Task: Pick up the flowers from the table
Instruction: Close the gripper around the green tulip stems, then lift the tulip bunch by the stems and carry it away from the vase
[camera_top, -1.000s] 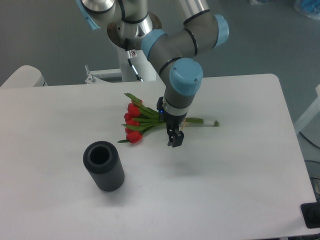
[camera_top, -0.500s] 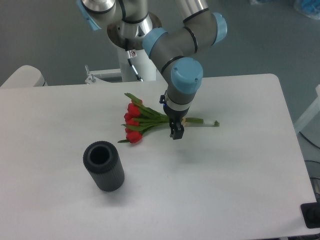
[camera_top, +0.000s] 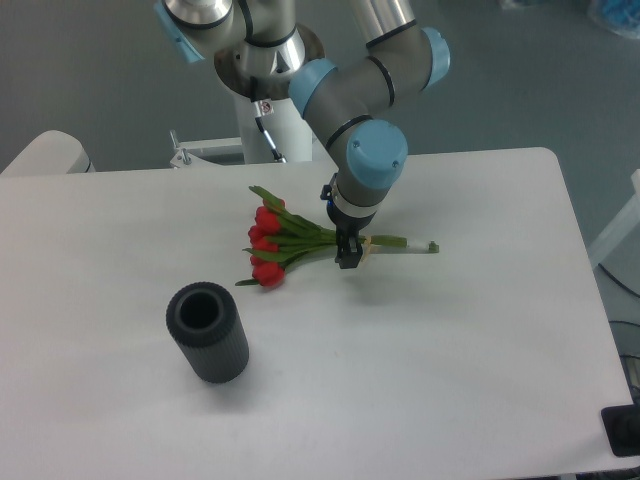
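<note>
From my station the table (camera_top: 450, 340) reads as smooth, matt white laminate. The black cylinder (camera_top: 207, 332) looks like ribbed matt rubber or plastic. The arm (camera_top: 350, 95) shows satin grey metal with glossy blue plastic caps. The flowers (camera_top: 280, 243) look slightly waxy.

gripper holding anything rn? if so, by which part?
Cannot tell. The gripper is down at the stems of the flowers, near the tie, but the bunch lies flat on the table.
</note>
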